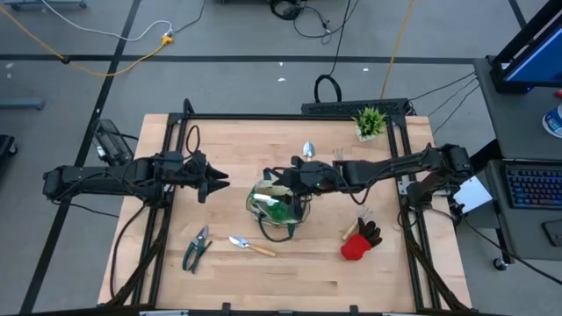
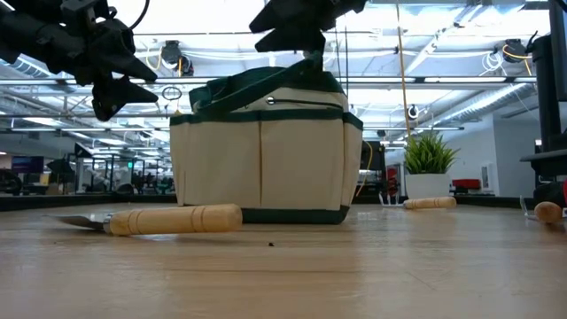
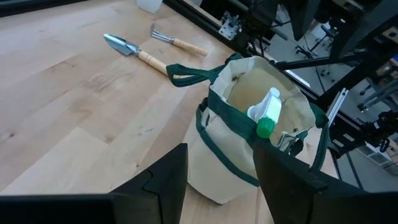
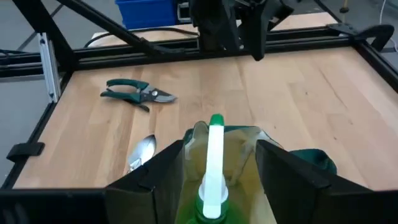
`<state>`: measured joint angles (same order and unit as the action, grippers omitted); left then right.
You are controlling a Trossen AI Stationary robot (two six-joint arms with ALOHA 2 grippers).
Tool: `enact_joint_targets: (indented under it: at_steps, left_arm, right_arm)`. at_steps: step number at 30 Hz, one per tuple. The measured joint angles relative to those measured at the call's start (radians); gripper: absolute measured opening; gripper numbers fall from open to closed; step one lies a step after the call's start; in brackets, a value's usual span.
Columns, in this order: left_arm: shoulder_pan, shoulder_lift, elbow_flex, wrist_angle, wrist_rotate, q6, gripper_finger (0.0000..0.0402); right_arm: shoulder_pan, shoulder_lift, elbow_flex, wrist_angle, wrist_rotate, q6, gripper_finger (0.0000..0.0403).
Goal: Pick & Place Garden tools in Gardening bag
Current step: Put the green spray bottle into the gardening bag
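Observation:
The khaki gardening bag (image 1: 279,209) with green trim stands upright on its base at the table's middle. A spray bottle (image 3: 267,115) stands inside it, its white head and green cap up. My right gripper (image 1: 297,182) hovers open just above the bag's mouth; in its wrist view the bottle (image 4: 214,158) shows between its fingers, untouched. To the bag's left my left gripper (image 1: 217,181) waits open above the table. Flat on the table lie the pruners (image 1: 197,248), a trowel (image 1: 250,246), the red-and-black glove (image 1: 360,241), a second trowel (image 1: 309,151) and the hand fork (image 1: 338,155).
A small potted plant (image 1: 371,121) stands at the far right corner. A dark frame (image 1: 263,117) runs along the table's far and side edges. Bare wood lies near the front edge between the near trowel and the glove.

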<state>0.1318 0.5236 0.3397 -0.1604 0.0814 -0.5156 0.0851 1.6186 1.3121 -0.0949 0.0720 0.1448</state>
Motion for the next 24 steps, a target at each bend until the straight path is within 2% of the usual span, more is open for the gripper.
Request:
enact_joint_targets:
  at_steps: [4,13,24]
  left_arm:
    - [0.0,0.0,0.0,0.0,0.0,0.001,0.0186]
    - [0.0,0.0,0.0,0.0,-0.001,0.0,0.0186]
    - [0.0,0.0,0.0,0.0,-0.001,-0.005,0.0186]
  right_arm:
    - [-0.001,0.007,0.0,0.006,-0.026,0.0,0.0203]
    - [-0.007,0.109,-0.001,0.017,-0.051,0.0,0.023]
    - [-0.032,0.172,0.0,0.024,-0.077,0.004,0.0233]
